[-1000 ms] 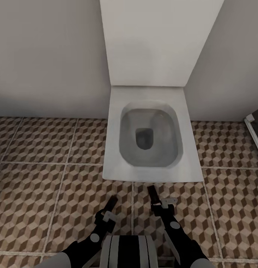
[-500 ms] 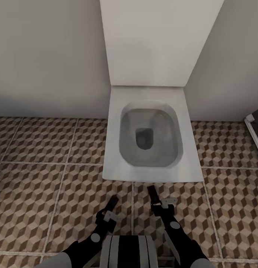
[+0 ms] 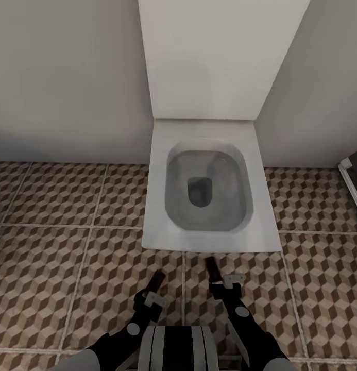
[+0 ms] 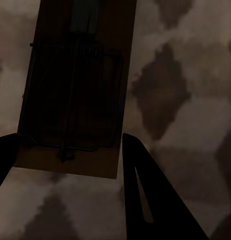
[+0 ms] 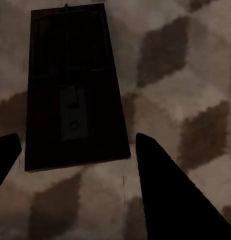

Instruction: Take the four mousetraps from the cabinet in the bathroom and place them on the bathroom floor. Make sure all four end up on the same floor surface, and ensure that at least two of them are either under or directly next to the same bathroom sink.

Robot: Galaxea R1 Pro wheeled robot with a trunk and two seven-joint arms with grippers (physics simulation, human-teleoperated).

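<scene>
Two mousetraps [image 3: 155,282], long axes toilet-ward [image 3: 206,185]

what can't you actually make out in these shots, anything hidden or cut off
- Left wrist view: the left mousetrap runs off the picture's edge at its far end, and darkness blurs its metal parts.
- Both wrist views: it is too dim to judge whether the left hand and the right hand actually pinch the left mousetrap and the right mousetrap.
- Head view: a dark, white-framed object is cut off by the right edge.
</scene>
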